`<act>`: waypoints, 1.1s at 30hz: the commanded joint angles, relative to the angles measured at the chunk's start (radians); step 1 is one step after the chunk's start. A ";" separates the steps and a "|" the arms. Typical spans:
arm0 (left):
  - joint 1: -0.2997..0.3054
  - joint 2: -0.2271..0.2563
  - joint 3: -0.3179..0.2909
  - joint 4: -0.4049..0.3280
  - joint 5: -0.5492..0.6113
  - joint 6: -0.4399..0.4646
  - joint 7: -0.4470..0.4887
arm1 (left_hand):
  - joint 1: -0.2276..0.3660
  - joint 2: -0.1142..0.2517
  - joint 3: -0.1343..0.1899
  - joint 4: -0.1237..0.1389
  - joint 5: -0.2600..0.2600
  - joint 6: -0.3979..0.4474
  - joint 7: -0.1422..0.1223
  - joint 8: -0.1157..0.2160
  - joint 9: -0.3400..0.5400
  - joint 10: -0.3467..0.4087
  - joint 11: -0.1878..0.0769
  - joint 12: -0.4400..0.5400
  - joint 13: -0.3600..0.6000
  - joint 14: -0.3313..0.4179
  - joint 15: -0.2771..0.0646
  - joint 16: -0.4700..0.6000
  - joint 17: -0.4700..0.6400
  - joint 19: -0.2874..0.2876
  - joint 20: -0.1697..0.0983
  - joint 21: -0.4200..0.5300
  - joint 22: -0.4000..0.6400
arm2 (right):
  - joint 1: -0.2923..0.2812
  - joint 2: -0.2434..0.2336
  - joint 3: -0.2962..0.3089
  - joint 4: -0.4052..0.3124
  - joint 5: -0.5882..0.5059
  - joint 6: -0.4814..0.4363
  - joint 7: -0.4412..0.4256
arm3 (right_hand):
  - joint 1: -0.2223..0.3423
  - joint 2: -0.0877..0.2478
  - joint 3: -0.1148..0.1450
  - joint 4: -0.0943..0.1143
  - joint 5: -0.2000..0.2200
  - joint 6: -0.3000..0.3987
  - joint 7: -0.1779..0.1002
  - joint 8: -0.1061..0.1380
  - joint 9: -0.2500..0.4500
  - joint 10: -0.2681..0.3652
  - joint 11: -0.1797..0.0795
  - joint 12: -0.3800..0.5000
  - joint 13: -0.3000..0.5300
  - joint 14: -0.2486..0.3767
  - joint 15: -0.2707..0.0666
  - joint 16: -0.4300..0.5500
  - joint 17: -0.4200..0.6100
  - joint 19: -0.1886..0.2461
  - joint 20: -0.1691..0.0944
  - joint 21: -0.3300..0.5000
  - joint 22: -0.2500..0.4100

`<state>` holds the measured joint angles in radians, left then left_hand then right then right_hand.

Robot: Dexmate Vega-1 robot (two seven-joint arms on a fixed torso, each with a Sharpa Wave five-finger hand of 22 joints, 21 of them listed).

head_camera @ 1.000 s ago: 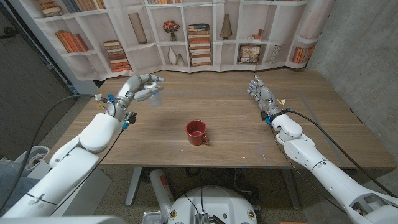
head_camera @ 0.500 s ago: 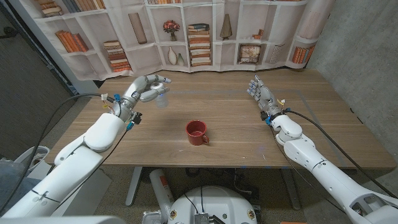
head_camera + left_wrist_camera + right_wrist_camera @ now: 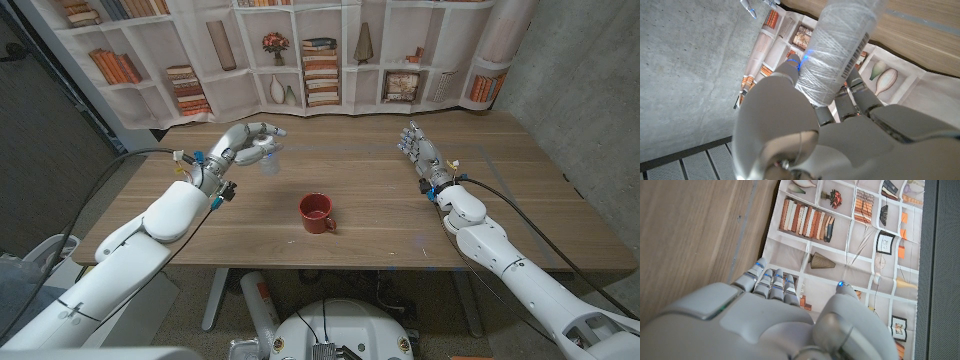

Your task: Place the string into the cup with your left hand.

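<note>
A: What do we record for progress, working from the largest item down?

B: We start with the bench (image 3: pixel 400 200). It carries the red cup (image 3: pixel 317 213), which stands upright near the middle of the front half. We judge the pickup complete and the delivery outstanding: the string is off the bench and not in the cup.

A: Where exactly is the string?

B: The left hand (image 3: pixel 243 144) grasps it. In the head view the string (image 3: pixel 268 160) is a pale spool hanging at the fingers, above the bench, to the robot's left of the cup and farther back. The left wrist view shows the string (image 3: pixel 837 47) as a white wound spool with a barcode label, clamped between thumb and fingers.

A: And the right hand?

B: The right hand (image 3: pixel 417 148) stands over the far right part of the bench, fingers extended and apart, holding nothing. In the right wrist view the right hand (image 3: pixel 775 305) shows the same released posture.

A: Contents of the cup?

B: We see a red interior. We cannot tell whether anything small lies at the bottom; no string is in it.

A: Remaining steps, in our judgement?

B: Carry the spool over the cup mouth, lower it, release.
</note>
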<state>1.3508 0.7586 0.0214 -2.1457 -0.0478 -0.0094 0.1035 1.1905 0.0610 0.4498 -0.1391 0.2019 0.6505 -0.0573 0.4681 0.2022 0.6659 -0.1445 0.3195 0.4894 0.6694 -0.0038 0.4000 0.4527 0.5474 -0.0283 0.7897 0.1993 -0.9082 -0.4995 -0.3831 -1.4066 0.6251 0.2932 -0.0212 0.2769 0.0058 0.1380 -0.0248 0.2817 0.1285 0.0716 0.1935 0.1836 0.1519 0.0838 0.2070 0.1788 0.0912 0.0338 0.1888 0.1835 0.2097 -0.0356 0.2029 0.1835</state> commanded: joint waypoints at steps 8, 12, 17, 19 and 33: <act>-0.011 0.029 0.046 -0.020 -0.013 -0.026 -0.015 | 0.025 0.030 0.013 0.000 0.000 0.008 0.001 -0.005 0.005 0.013 0.000 -0.004 0.009 0.073 -0.115 -0.005 0.008 -0.002 0.000 0.013 0.000 | -0.004 0.004 0.006 0.003 0.005 0.016 0.002 | 0.002 0.009 0.001 -0.007 -0.002 0.002 0.006 0.001 0.003 0.006 0.006 0.001 0.006 0.007 0.005 0.000 0.003 -0.003 0.002 -0.001 0.002; -0.018 0.036 0.061 -0.019 -0.012 -0.034 -0.020 | 0.024 0.029 0.013 0.000 0.000 0.010 0.001 -0.005 0.005 0.012 0.004 -0.006 0.010 0.072 -0.114 -0.006 0.008 -0.003 0.000 0.015 -0.001 | -0.003 0.003 0.007 0.005 0.007 0.016 0.005 | 0.003 0.010 0.001 -0.008 -0.003 0.002 0.006 0.001 0.003 0.006 0.006 0.001 0.006 0.008 0.006 0.000 0.003 -0.003 0.002 -0.001 0.002; -0.023 0.042 0.075 -0.024 -0.014 -0.042 -0.022 | 0.022 0.029 0.015 0.001 0.000 0.010 0.001 -0.005 0.005 0.015 0.002 -0.008 0.013 0.073 -0.114 -0.007 0.010 -0.004 0.000 0.019 -0.001 | -0.001 0.003 0.010 0.007 0.009 0.017 0.006 | 0.003 0.010 0.001 -0.008 -0.003 0.003 0.006 0.002 0.003 0.007 0.007 0.002 0.006 0.008 0.005 0.000 0.003 -0.002 0.002 0.000 0.002; -0.023 0.045 0.079 -0.026 -0.011 -0.046 -0.021 | 0.022 0.029 0.015 0.000 0.000 0.010 0.001 -0.006 0.005 0.016 0.002 -0.008 0.014 0.075 -0.114 -0.006 0.011 -0.004 -0.001 0.020 -0.001 | 0.000 0.003 0.010 0.008 0.011 0.017 0.008 | 0.003 0.010 0.001 -0.009 -0.003 0.004 0.006 0.002 0.003 0.008 0.006 0.002 0.006 0.009 0.004 0.000 0.003 -0.002 0.001 0.000 0.002; -0.018 0.065 0.097 -0.037 -0.015 -0.061 -0.022 | 0.018 0.025 0.018 0.001 -0.001 0.013 0.000 -0.006 0.005 0.019 0.000 -0.014 0.019 0.077 -0.114 -0.008 0.014 -0.005 -0.001 0.029 -0.002 | 0.008 0.004 0.014 0.015 0.013 0.021 0.012 | 0.004 0.011 0.000 -0.010 -0.004 0.007 0.006 0.003 0.003 0.013 0.004 0.004 0.006 0.012 -0.002 0.001 0.003 -0.002 -0.001 0.000 0.002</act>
<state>1.3317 0.8103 0.1007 -2.1769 -0.0593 -0.0551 0.0833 1.1920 0.0596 0.4606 -0.1363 0.1991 0.6541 -0.0537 0.4597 0.2022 0.6711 -0.1430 0.3068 0.5033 0.6743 0.0011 0.3940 0.4617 0.5476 -0.0281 0.8105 0.1943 -0.9065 -0.4962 -0.3732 -1.3971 0.6349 0.3108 -0.0130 0.2821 0.0110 0.1352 -0.0277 0.2817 0.1285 0.0716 0.1935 0.1836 0.1576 0.0895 0.2070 0.1788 0.0948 0.0375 0.1888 0.1836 0.2097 -0.0356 0.2029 0.1835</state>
